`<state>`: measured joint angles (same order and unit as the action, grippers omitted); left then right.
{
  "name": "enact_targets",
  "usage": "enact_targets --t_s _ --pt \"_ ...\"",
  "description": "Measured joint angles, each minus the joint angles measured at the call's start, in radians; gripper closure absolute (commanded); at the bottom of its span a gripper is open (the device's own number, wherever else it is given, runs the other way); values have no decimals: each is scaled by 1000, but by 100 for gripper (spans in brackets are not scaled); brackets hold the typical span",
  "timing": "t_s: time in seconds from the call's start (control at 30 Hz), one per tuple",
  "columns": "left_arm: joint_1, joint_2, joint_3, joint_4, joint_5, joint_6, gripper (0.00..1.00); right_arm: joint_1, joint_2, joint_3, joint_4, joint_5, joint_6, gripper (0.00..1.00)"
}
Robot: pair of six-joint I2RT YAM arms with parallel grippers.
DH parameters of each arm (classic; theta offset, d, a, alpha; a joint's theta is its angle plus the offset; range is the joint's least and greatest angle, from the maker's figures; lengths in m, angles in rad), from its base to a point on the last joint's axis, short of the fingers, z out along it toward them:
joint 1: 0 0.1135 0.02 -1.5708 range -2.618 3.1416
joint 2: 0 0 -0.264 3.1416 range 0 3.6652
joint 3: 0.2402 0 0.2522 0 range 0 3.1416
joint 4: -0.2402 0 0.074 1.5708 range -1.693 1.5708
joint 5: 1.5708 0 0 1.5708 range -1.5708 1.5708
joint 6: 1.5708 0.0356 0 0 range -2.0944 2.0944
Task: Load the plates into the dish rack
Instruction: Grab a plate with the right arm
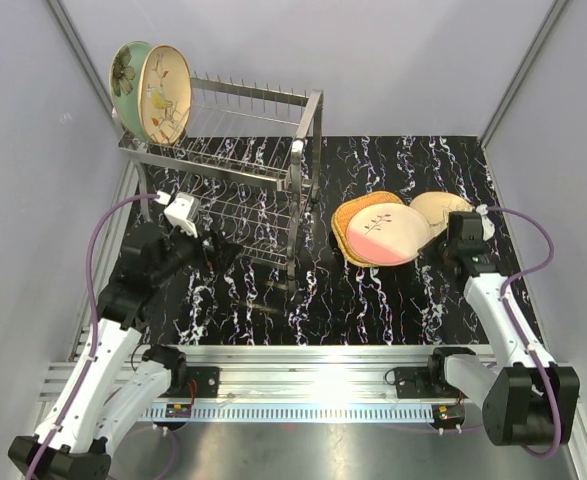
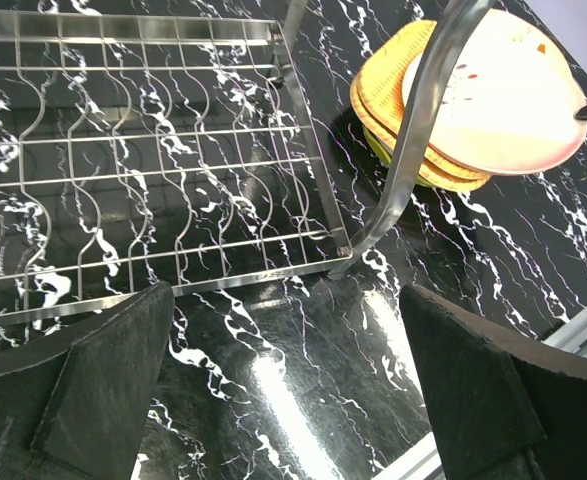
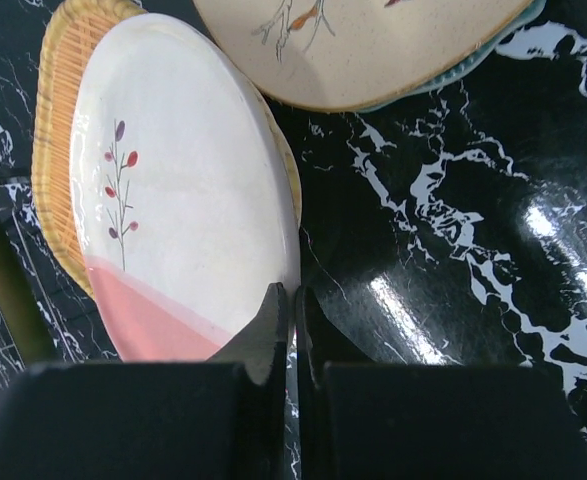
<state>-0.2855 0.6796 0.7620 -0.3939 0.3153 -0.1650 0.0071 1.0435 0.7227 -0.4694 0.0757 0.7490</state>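
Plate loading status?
Done: mint-green flower plate and cream painted plate stand in the silver wire dish rack.
In hand: right gripper shut at the rim of the pink-and-cream plate; grip unclear.
To go: that plate, orange wicker plates, beige floral plate. Left gripper open, empty.

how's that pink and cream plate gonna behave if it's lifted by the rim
The pink and cream plate looks rigid and glazed, so probably slippery in a narrow rim pinch. It lies on a woven plate, so it may slide rather than tip. Likely breakable if dropped.
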Motion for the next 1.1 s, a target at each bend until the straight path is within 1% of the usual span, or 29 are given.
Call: enact_targets --t_s 0.1,0.17,0.23,0.3,0.33,0.37,0.47,0.57,0.8,0.87,0.93,1.1 --pt "0 18 0 1 7 -7 1 -4 -24 -72 40 -42 22 97" --pt "0 26 0 0 10 -10 1 -4 -22 -113 68 -73 32 93" --pt "0 29 -1 0 10 -12 1 -4 -15 -129 89 -104 33 93" --pt "0 29 -1 0 10 -12 1 -4 -12 -127 106 -114 30 89" --pt "0 29 -1 0 10 -12 1 -4 -12 -124 107 -115 26 83" --pt "0 29 -1 0 10 -12 1 -4 -12 -121 107 -116 23 70" --pt "0 29 -1 0 10 -12 1 -4 -12 -110 114 -127 9 51" --pt "0 29 -1 0 10 -12 1 -4 -22 -108 136 -141 5 41" --pt "0 29 -1 0 10 -11 1 -3 -45 -132 188 -149 15 32" --pt "0 30 -1 0 10 -11 1 -3 -53 -157 198 -149 21 27" --pt "0 32 -1 0 10 -11 1 -3 -53 -175 199 -148 26 23" --pt "0 46 -1 -1 10 -11 1 -3 -50 -214 223 -148 36 22"
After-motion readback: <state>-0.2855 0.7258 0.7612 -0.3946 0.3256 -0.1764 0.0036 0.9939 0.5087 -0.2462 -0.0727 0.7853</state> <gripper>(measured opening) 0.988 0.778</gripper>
